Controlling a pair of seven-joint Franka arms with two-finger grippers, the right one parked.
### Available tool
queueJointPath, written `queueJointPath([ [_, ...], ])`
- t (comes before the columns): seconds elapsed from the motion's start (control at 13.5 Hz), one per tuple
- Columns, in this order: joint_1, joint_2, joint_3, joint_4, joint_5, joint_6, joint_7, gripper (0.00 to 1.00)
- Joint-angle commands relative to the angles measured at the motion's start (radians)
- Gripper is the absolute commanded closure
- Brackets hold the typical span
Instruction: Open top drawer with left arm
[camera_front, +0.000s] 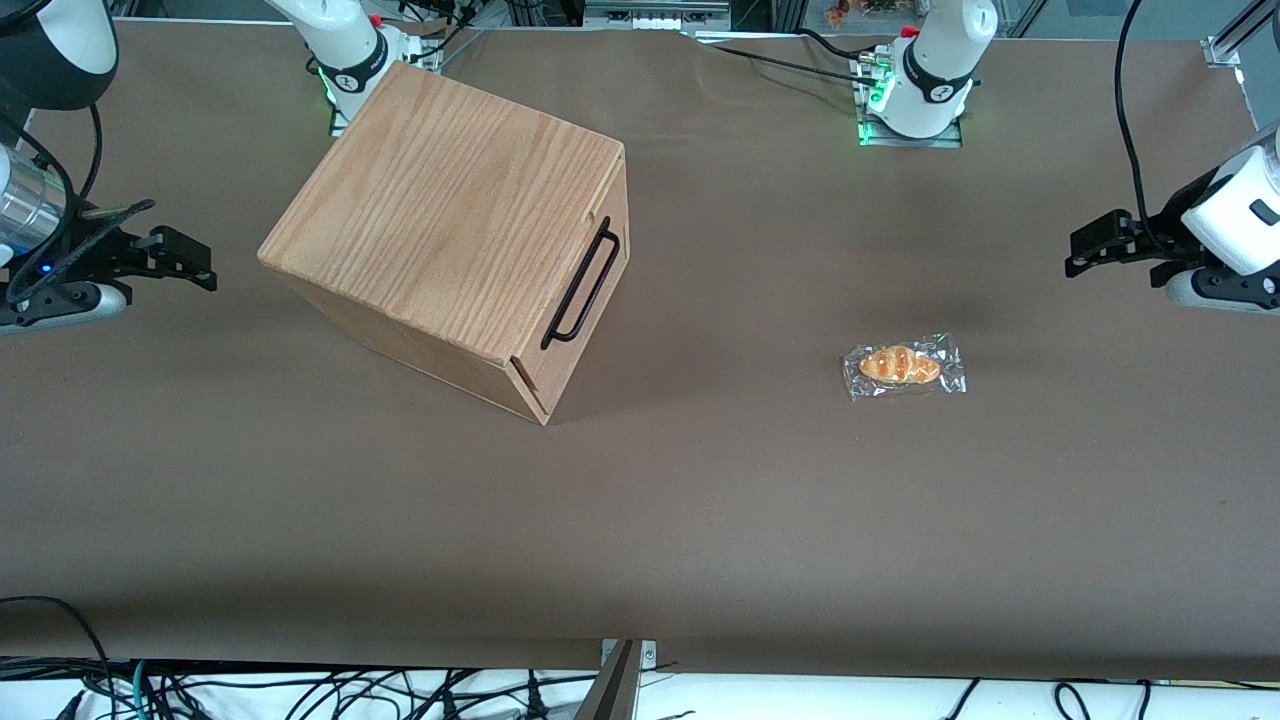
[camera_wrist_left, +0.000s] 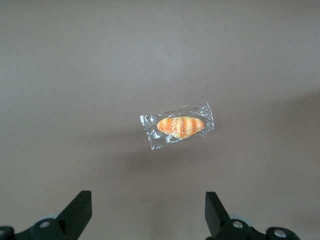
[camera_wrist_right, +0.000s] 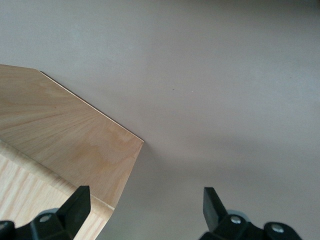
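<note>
Box (camera_front: 445, 240): large oak cabinet, standing on the brown table (camera_front: 700, 520) toward the parked arm's end, turned at an angle to the table edge. Grain runs along its top face.

Top drawer (camera_front: 585, 290): set in the box face that looks toward the working arm's end; closed, front flush with the box.

Handle (camera_front: 582, 283): long thin black bar on the drawer front, running from about 1 o'clock down to 7 o'clock in the front view. Nothing touches it.

Left arm (camera_front: 1235, 215): white, with a black cable, at the working arm's end of the table, well apart from the box.

Gripper (camera_front: 1115, 245): black, at roughly 3 o'clock from the handle, held above the table. Fingers (camera_wrist_left: 80, 210) spread wide, grasping nothing.

Bread roll (camera_front: 900, 365): orange, striped, sealed in a clear wrapper (camera_wrist_left: 202, 112). Lies flat on the table between box and gripper, nearer the gripper, at about 4 o'clock from the handle. Wrist view shows it on bare table ahead of the spread fingers, untouched.
</note>
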Motion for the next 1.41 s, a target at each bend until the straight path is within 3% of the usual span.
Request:
queueJointPath([
  [0.0,-0.005,-0.012,-0.005,-0.013,0.043,0.001,0.017,0.00],
  [1.04,-0.004,-0.007,-0.004,-0.008,0.035,0.001,0.013,0.00],
  [1.33,-0.031,0.066,-0.019,0.004,-0.003,0.001,0.011,0.00],
])
